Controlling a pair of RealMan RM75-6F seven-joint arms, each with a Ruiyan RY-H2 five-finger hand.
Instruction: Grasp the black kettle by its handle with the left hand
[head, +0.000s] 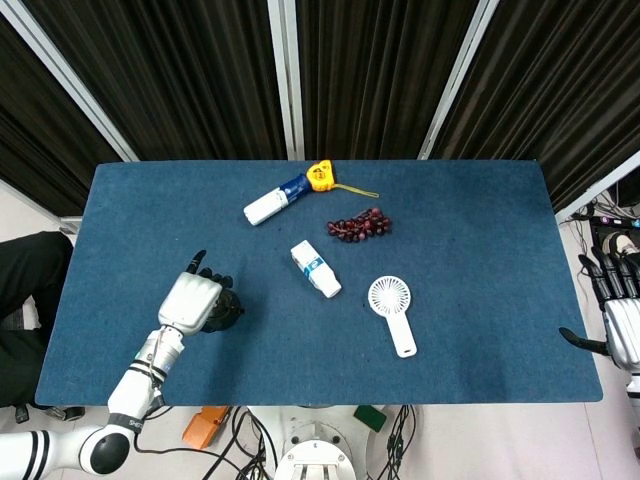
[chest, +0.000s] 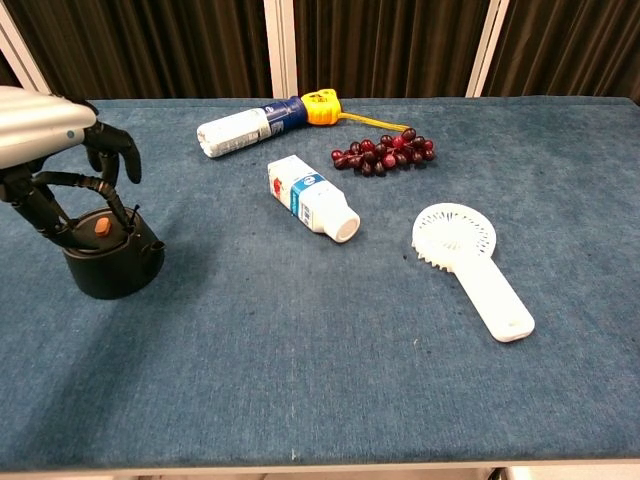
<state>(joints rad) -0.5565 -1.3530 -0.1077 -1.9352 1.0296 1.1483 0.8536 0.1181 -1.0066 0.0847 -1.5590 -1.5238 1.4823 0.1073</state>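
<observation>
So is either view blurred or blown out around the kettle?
Head view: sharp, evenly lit, but the left hand covers most of the black kettle. Chest view: kettle in focus; the hand's pale back is brightly lit and cropped at the frame's left edge.

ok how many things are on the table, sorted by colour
black: 1, the kettle
white: 3, the bottle, the carton, the handheld fan
yellow: 1, the tape measure
dark red: 1, the grapes
total: 6
</observation>
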